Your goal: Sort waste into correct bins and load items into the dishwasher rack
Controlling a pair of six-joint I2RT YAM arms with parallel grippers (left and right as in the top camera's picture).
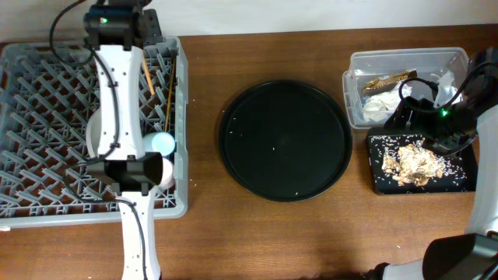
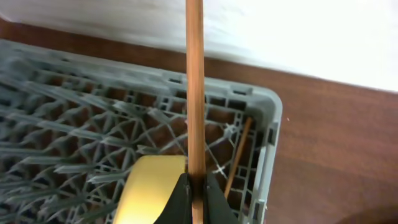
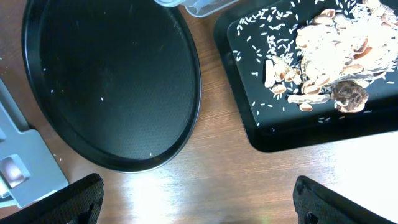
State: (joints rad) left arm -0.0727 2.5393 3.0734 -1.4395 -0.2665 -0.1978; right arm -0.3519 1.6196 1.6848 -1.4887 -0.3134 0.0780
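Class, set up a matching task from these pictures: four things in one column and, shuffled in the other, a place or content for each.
Things:
1 dishwasher rack
2 round black tray
3 chopstick
4 rectangular black tray

Places or contents:
A in the left gripper
B middle of the table
C holds rice and shells
D left side of the table

Pairs: 1-D, 2-B, 3-A, 4-C.

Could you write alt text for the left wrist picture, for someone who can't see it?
The left gripper pinches a wooden stick that runs straight up the frame, above a grey dishwasher rack. A second stick rests inside the rack by its right wall; brown table beyond.
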